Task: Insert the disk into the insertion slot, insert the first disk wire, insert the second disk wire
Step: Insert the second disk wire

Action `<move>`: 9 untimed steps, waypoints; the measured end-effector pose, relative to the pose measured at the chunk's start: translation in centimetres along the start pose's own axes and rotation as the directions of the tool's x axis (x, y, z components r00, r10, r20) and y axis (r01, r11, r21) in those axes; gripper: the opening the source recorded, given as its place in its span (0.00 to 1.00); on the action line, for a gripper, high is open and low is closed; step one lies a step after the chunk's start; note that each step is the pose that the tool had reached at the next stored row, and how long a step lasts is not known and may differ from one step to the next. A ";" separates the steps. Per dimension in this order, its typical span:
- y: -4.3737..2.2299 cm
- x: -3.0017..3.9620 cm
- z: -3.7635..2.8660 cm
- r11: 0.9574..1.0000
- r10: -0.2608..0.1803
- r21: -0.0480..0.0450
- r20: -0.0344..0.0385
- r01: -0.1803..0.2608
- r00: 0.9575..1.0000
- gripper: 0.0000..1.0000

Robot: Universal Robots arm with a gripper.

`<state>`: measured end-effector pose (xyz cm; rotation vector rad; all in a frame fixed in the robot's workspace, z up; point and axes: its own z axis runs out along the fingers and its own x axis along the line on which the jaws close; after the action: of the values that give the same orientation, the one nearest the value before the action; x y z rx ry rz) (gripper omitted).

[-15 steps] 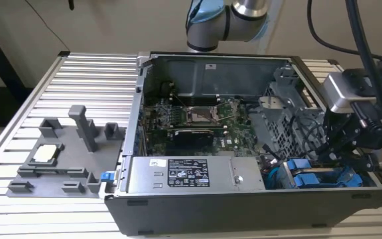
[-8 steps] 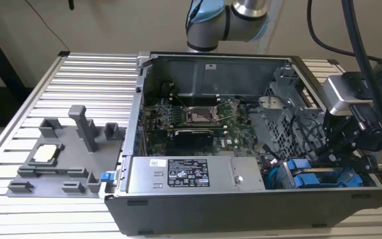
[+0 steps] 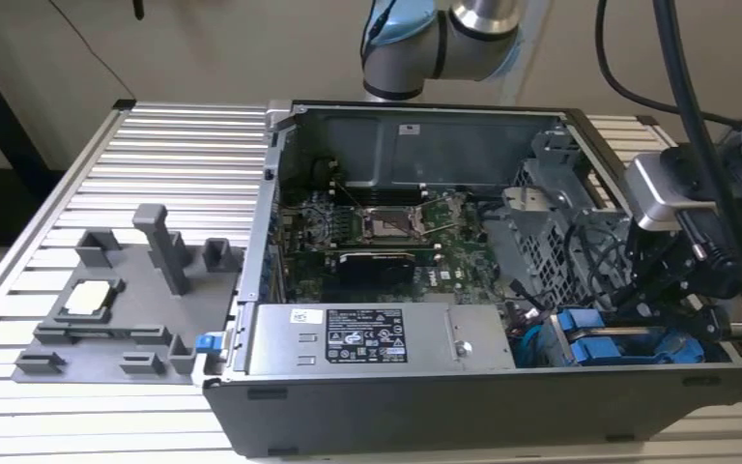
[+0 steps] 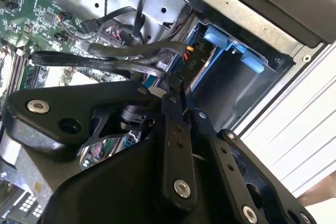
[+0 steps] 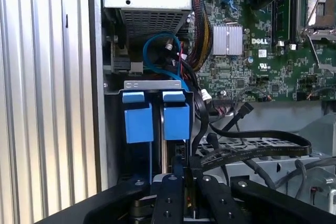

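The exterior view looks down from above and in front of the open computer case [image 3: 500,242] on the slatted counter [image 3: 152,164], taking in the whole scene. Both wrist views sit close behind the gripper [image 5: 184,182], looking past it into the case. They share the blue carriers [image 5: 157,121] just beyond it.

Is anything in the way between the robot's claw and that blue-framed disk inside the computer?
Yes: loose black cables. In the first wrist view they hang right beside the blue-framed disk and cross just ahead of the gripper. The disk itself already sits in its metal bay, so nothing visible blocks that.
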<state>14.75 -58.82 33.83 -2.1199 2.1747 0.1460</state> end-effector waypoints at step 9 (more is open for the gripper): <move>-0.03 0.03 0.18 1.000 0.000 0.000 0.000 0.000 1.000 0.16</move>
<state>14.78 -58.82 33.65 -2.1198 2.1749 0.1457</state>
